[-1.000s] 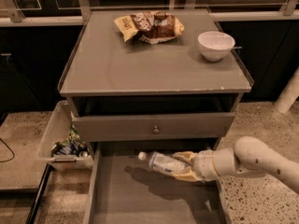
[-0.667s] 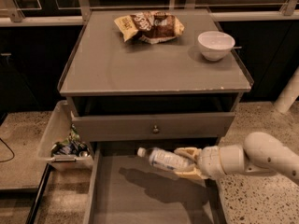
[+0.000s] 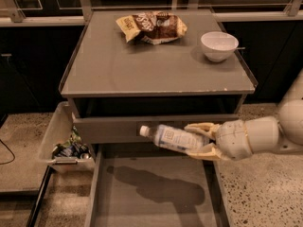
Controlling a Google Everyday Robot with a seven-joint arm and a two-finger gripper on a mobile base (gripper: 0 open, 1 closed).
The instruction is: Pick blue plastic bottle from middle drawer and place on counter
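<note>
The blue plastic bottle [image 3: 173, 138] is a pale see-through bottle with a white cap pointing left and a whitish label. It lies sideways in the air, held by my gripper [image 3: 199, 141], which is shut on its right end. The gripper and bottle hang above the open middle drawer [image 3: 137, 207], in front of the grey drawer panel above it. The bottle's shadow falls on the bare drawer floor. The counter [image 3: 142, 65] is the grey top of the cabinet, above and behind the bottle.
A brown-and-yellow snack bag [image 3: 151, 27] and a white bowl [image 3: 218, 45] sit at the back of the counter. A clear bin [image 3: 64, 143] with cans stands on the floor to the left of the cabinet. My arm [image 3: 265, 134] reaches in from the right.
The gripper has lifted the bottle up out of the drawer, to the height of the upper drawer panel. The shadow on the drawer floor has grown.
</note>
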